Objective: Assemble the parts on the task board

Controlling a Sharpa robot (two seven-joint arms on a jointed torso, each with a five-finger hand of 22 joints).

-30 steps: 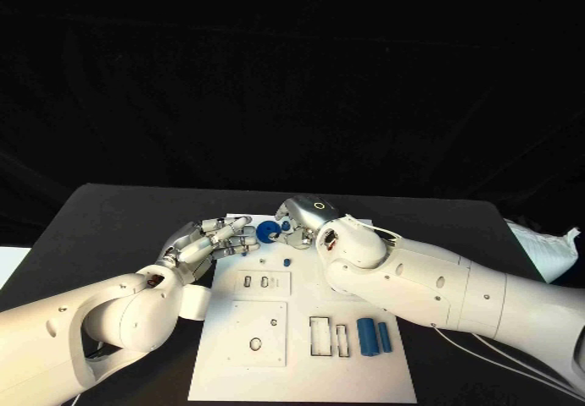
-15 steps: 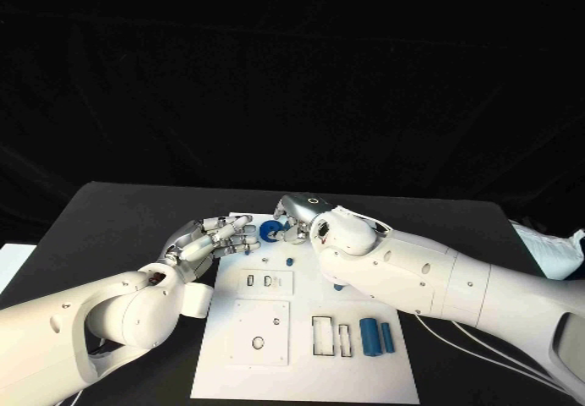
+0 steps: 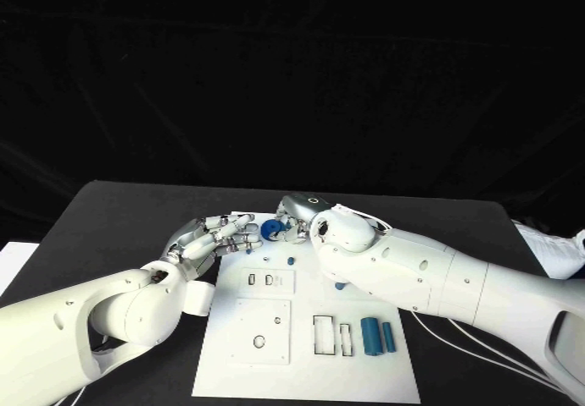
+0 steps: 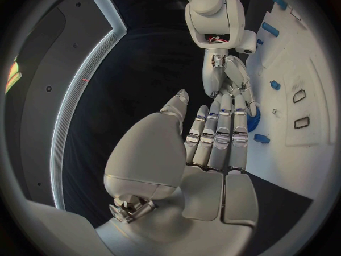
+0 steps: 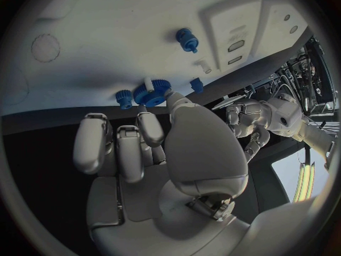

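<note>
Gear (image 3: 270, 230) is sitting at the right hand's (image 3: 297, 217) fingertips, apparently being pinched for seating on the task board (image 3: 305, 372); the left hand (image 3: 207, 241) is hovering alongside, released.

Right hand (image 3: 297, 218) shifted slightly toward left hand (image 3: 210, 241).

Gear (image 3: 270, 228) at task board's (image 3: 305, 372) far edge — between left hand (image 3: 210, 240) and right hand (image 3: 298, 216)
</note>
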